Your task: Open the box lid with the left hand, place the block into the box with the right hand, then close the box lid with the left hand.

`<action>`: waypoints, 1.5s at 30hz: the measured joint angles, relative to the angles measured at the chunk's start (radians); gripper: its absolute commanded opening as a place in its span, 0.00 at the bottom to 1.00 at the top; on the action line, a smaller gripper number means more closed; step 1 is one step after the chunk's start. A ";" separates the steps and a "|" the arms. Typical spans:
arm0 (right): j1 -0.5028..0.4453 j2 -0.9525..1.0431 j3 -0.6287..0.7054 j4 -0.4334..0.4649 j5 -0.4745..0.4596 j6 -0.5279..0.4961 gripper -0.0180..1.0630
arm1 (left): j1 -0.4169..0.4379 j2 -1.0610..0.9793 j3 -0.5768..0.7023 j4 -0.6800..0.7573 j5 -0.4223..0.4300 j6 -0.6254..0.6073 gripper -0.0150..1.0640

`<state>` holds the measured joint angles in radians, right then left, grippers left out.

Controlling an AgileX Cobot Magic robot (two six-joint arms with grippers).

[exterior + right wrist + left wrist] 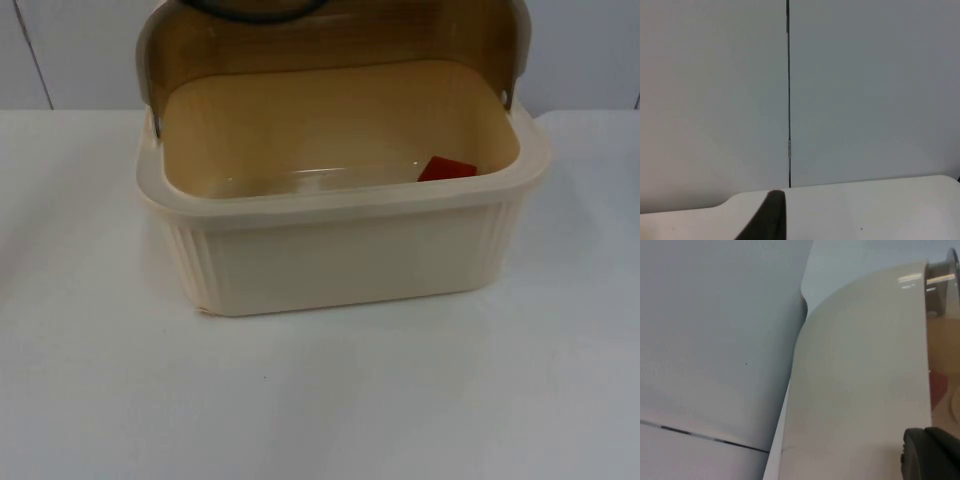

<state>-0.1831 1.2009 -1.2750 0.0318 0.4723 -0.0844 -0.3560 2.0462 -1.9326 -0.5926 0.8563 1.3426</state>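
A cream ribbed box (340, 265) stands in the middle of the table. Its brownish see-through lid (330, 35) is swung up at the back. A red block (447, 168) lies on the box floor right of centre. In the left wrist view the lid's cream end (860, 380) is very close, with its plastic rim and a red blur of the block (938, 385) behind the tinted panel. My left gripper (932, 455) sits right at this lid end. My right gripper (767, 217) hangs over bare table, facing the grey wall and away from the box.
White table (320, 400) spreads wide in front of the box and on both sides. The grey partition wall (865, 90) with a dark vertical seam (788, 100) closes off the table's far edge.
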 measured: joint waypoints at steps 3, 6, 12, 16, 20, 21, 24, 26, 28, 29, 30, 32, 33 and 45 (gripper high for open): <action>0.000 0.000 0.000 0.000 0.001 0.000 0.98 | 0.000 0.002 0.000 0.000 -0.005 -0.003 0.01; 0.000 0.000 0.000 0.000 0.001 0.000 0.98 | 0.000 0.002 0.000 0.002 -0.007 -0.010 0.01; 0.000 0.000 0.000 0.000 0.001 0.000 0.98 | 0.000 0.002 0.007 0.019 -0.033 -0.042 0.01; 0.000 0.000 0.000 0.000 0.001 0.000 0.98 | 0.000 0.002 0.044 0.028 -0.040 -0.065 0.01; 0.000 0.000 0.000 0.000 0.001 0.000 0.98 | -0.007 -0.013 0.093 0.024 -0.086 -0.067 0.01; 0.000 0.000 0.000 0.000 0.001 0.000 0.98 | -0.011 -0.015 0.101 0.024 -0.095 -0.070 0.01; 0.000 0.000 0.000 0.000 0.001 0.000 0.98 | -0.023 -0.016 0.111 0.024 -0.106 -0.072 0.01; 0.000 0.000 0.000 0.000 0.002 0.000 0.98 | -0.037 -0.016 0.111 0.024 -0.113 -0.082 0.01; 0.000 0.000 0.000 0.000 0.005 0.000 0.98 | -0.046 -0.016 0.114 0.024 -0.113 -0.091 0.01; 0.000 0.000 0.000 0.000 0.005 0.002 0.98 | -0.051 -0.016 0.116 0.029 -0.113 -0.097 0.01; 0.000 0.000 0.000 0.000 0.005 0.002 0.98 | -0.060 -0.016 0.116 0.037 -0.108 -0.111 0.01; 0.000 0.000 0.000 0.000 0.008 0.002 0.98 | -0.075 -0.022 0.120 0.073 -0.106 -0.133 0.01; 0.000 0.000 0.000 0.000 0.008 0.002 0.98 | -0.075 -0.022 0.120 0.073 -0.106 -0.133 0.01; 0.000 0.000 0.000 0.000 0.019 0.012 0.98 | -0.098 -0.117 0.273 0.111 -0.118 -0.146 0.01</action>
<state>-0.1831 1.2009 -1.2750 0.0318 0.4918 -0.0727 -0.4542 1.9293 -1.6598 -0.4819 0.7385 1.1962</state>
